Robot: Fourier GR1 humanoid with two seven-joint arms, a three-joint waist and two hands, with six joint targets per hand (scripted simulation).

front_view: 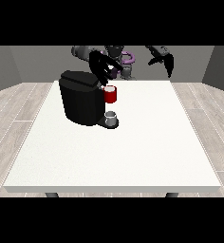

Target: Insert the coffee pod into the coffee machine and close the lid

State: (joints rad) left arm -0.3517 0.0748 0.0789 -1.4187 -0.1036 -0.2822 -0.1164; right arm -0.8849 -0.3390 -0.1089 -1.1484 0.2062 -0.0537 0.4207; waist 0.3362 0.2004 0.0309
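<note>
White tabletop (pixel 133 152) is filling most of the view, carrying everything toward its far left part, within the robot's reach. Black coffee machine (pixel 80 102) is sitting upright there, its lid (pixel 80 78) looking tilted or partly raised, probably so the pod slot stays reachable, though the angle is hard to read. The red pod holder (pixel 110 94) is sticking out on the machine's right side, facing the robot hands so a pod can go in from above. Below it, a small grey cup (pixel 111 116) is standing on the machine's drip base, placed to catch the brew.

Robot hand at the view's left (pixel 102 66) is hovering just above the lid and red holder, fingers spreading downward; a small pale thing below its fingertips (pixel 115 72) may be the coffee pod, but it is too small to confirm, so whether the pod is seated in the holder cannot be told. It is positioned there likely for handling the pod at the holder.

Robot hand at the view's right (pixel 163 59) is hanging well apart from the machine, raised above the tabletop's far edge, fingers drooping relaxed and holding nothing, kept out of the way.

Judgement: whether the pod is seated cannot be told, lid not closed.
</note>
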